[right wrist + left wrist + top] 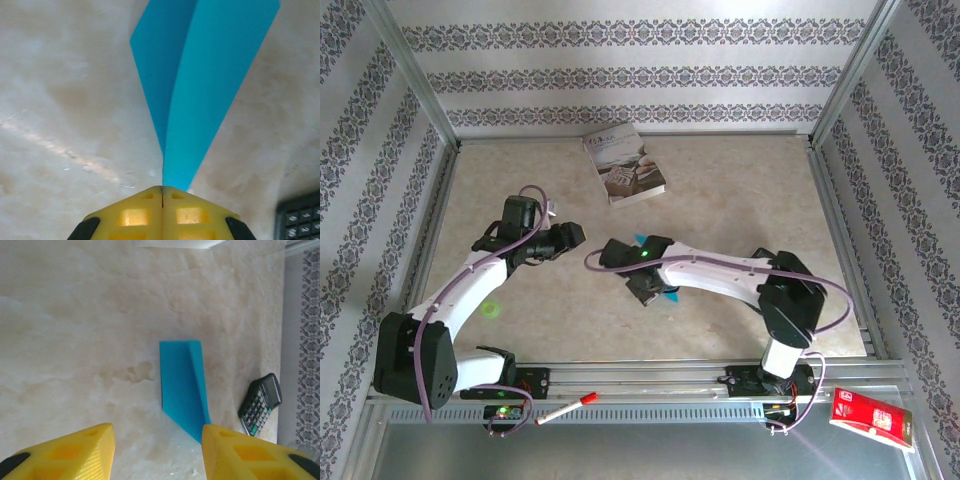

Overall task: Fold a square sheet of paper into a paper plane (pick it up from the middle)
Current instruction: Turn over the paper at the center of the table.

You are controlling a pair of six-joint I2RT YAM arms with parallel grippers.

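Across the pale tabletop (740, 200) the trouble I foresee begins with how slick it looks: the paper plane (200, 75) lies flat near the middle, and if my right arm (720, 270) drags or twists while its claw bears on the nose, the thin teal paper could skid, buckle along the centre crease or tear at the point. My left arm (460, 290) is the next risk. If it comes down off-centre, it could catch one wing edge and spring the folds open. The grey-white book (624, 162) at the far edge is well apart and should not interfere. The calculator (260, 402), though, sits near the plane on the nose side, and a careless sweep could knock it or snag the paper against it. As for pose, my right arm reaches from its base leftwards across the middle, wrist dipped toward the tabletop, while my left arm is folded, its forearm pointing right toward the plane. My right claw (162, 189) is clenched tight with the plane's nose right at its tips, but I cannot tell whether it pinches the paper or merely presses on it. My left claw (156, 427) stands released, grasping nothing, with the plane on the tabletop ahead of its fingers.
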